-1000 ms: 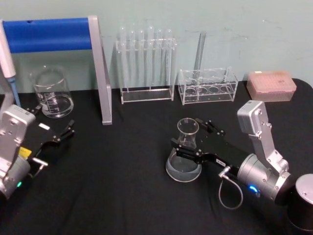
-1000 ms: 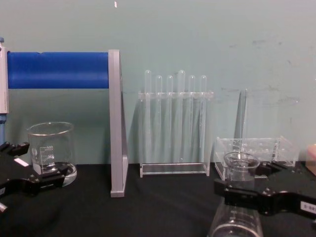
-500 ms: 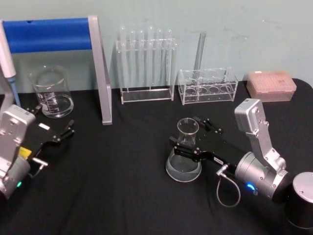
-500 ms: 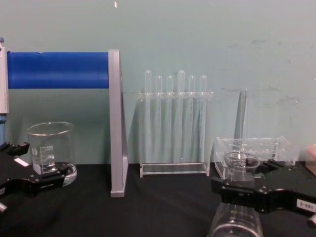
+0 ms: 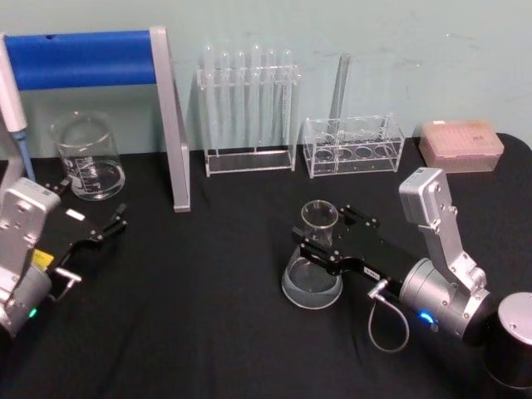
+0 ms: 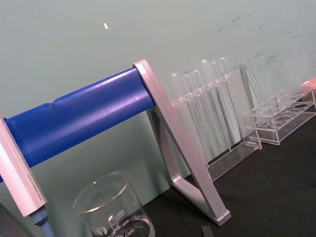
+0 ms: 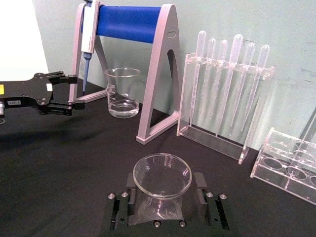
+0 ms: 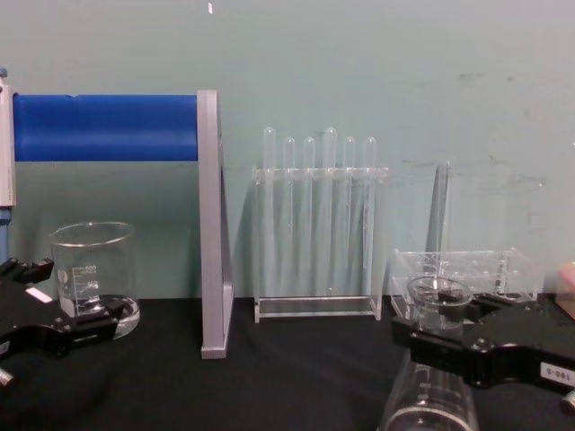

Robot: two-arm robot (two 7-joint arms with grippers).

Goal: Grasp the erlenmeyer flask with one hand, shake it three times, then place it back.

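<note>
Right tool (image 5: 319, 246) closing around erlenmeyer flask (image 5: 309, 283) neck, open black table (image 5: 216, 316) around; left tool (image 5: 93, 206) parked, released.

The erlenmeyer flask (image 5: 313, 270) stands upright on the black tabletop (image 5: 208, 324), right of the frame's centre. The right gripper (image 5: 326, 236) reaches in from the lower right, its fingers (image 5: 318, 253) closing around the flask's neck just under the rim. At the left edge the left gripper (image 5: 93, 201) rests low with its fingers spread, just in front of a glass beaker (image 5: 87, 158).
</note>
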